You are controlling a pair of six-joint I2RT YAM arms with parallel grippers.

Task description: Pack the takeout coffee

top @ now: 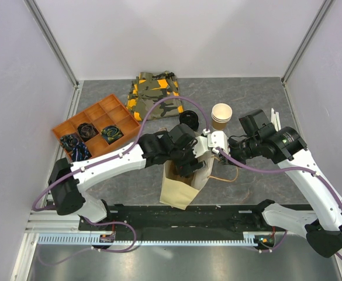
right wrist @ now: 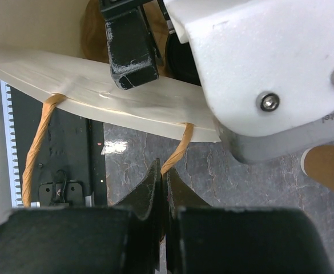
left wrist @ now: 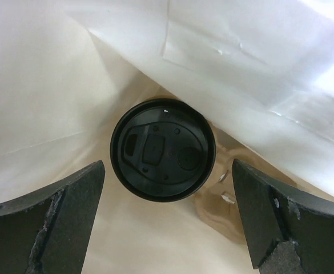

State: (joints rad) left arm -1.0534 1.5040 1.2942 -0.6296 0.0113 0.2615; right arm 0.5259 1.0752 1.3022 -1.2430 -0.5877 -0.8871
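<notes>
The takeout coffee (left wrist: 163,149), a brown cup under a round black lid, stands upright inside the white paper bag (top: 179,187), seen from above in the left wrist view. My left gripper (left wrist: 167,220) is open inside the bag mouth, its fingers (left wrist: 58,222) wide on both sides of the cup and apart from it. In the top view the left gripper (top: 188,167) is partly hidden in the bag. My right gripper (right wrist: 164,177) is shut on the bag's brown twine handle (right wrist: 178,151) at the bag's right side (top: 232,155).
A stack of lidless tan cups (top: 221,115) and a loose black lid (top: 188,120) stand behind the bag. An orange compartment tray (top: 86,117) is at the left and a camouflage cloth (top: 156,93) at the back. White walls enclose the table.
</notes>
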